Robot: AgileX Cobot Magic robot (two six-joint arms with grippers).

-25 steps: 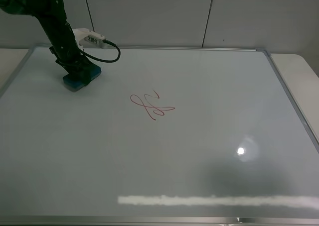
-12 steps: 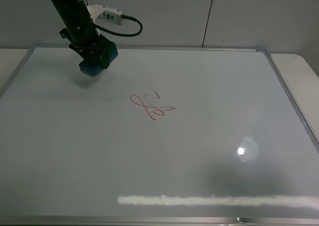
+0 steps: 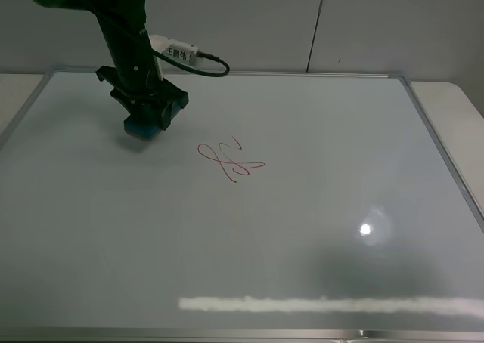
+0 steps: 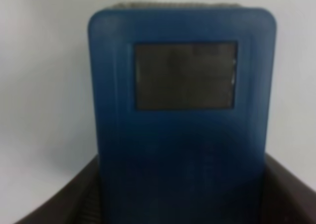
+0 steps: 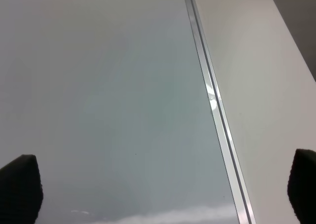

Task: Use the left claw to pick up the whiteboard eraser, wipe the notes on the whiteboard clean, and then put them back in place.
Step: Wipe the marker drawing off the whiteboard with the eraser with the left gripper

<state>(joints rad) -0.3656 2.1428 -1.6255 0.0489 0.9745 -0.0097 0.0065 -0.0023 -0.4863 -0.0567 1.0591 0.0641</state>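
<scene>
The left claw is shut on the teal whiteboard eraser, holding it low over the far left part of the whiteboard. The red notes lie a short way right of the eraser and nearer to me, untouched. In the left wrist view the eraser fills the frame, with the dark fingers on both sides of it. Whether its felt touches the board I cannot tell. In the right wrist view my right gripper stands open and empty over the board's right edge; the exterior high view does not show it.
The board's silver frame runs beside bare white table. A white labelled box and black cable hang off the left arm. Grey wall panels stand behind the board. Glare spots sit on the near right of the board.
The left claw lifted the eraser off the board's far left, carried it right, and has come closer to the notes.
</scene>
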